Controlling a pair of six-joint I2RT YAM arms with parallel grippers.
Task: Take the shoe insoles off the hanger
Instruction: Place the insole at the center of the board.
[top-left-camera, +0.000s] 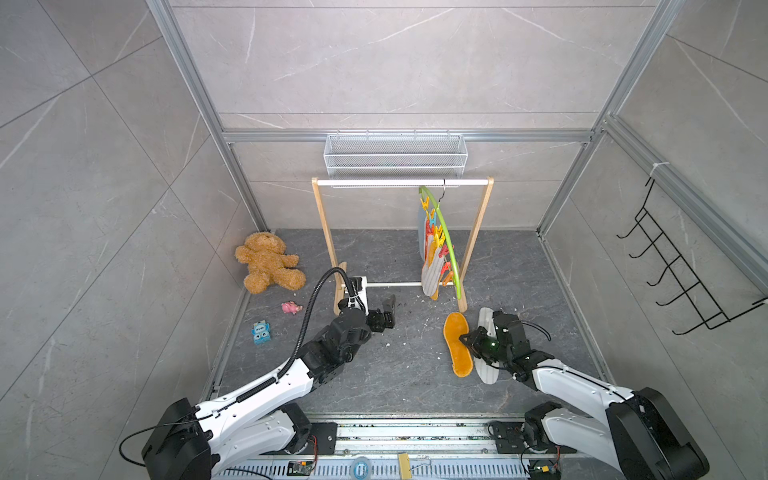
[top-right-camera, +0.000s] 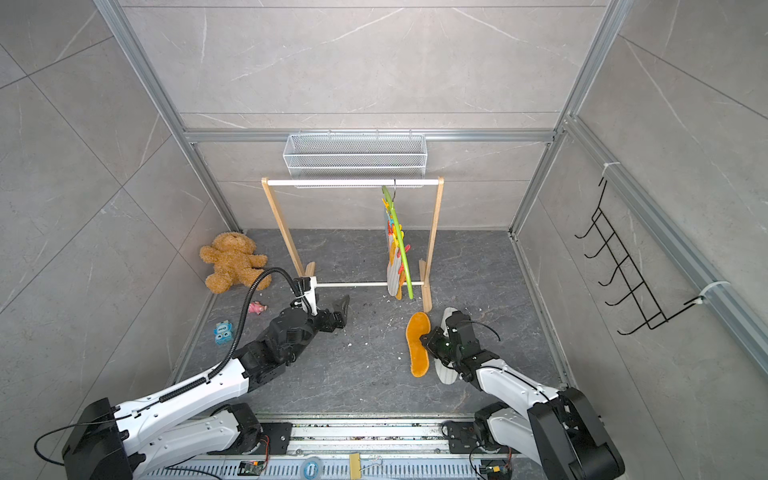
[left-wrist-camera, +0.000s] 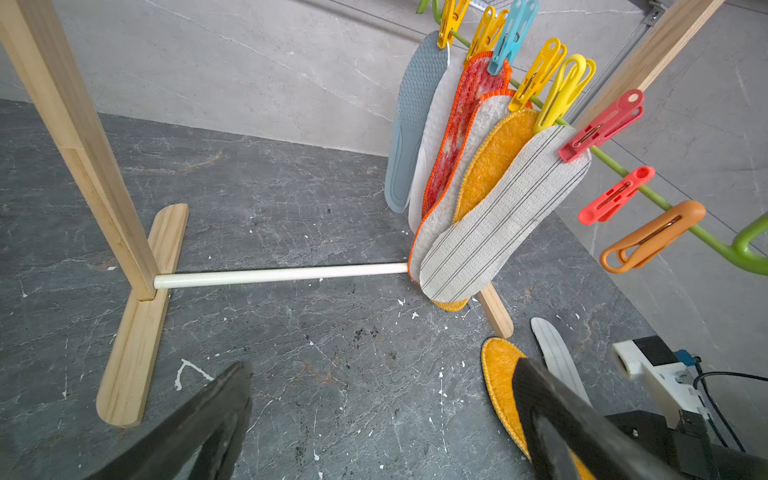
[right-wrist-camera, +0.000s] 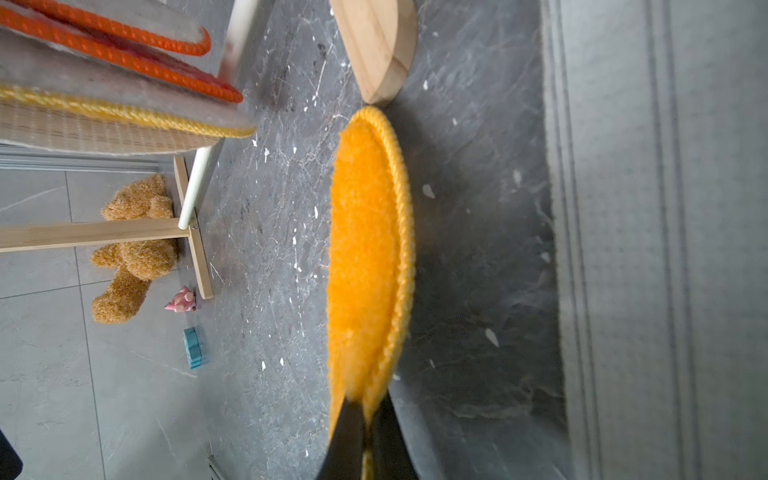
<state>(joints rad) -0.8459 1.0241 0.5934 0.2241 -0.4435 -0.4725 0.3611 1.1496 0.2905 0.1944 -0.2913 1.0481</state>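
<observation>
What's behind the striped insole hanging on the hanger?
An orange fuzzy insole sits directly behind the striped insole, then a grey felt insole, a red-white insole, a white insole, a blue-grey insole. The striped one hides the orange one's middle; its tip shows below.

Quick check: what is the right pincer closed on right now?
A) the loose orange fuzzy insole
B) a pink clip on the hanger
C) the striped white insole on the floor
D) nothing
A: the right wrist view shows the right pincer shut on the rim of the loose orange fuzzy insole; the striped white insole lies beside it.
</observation>
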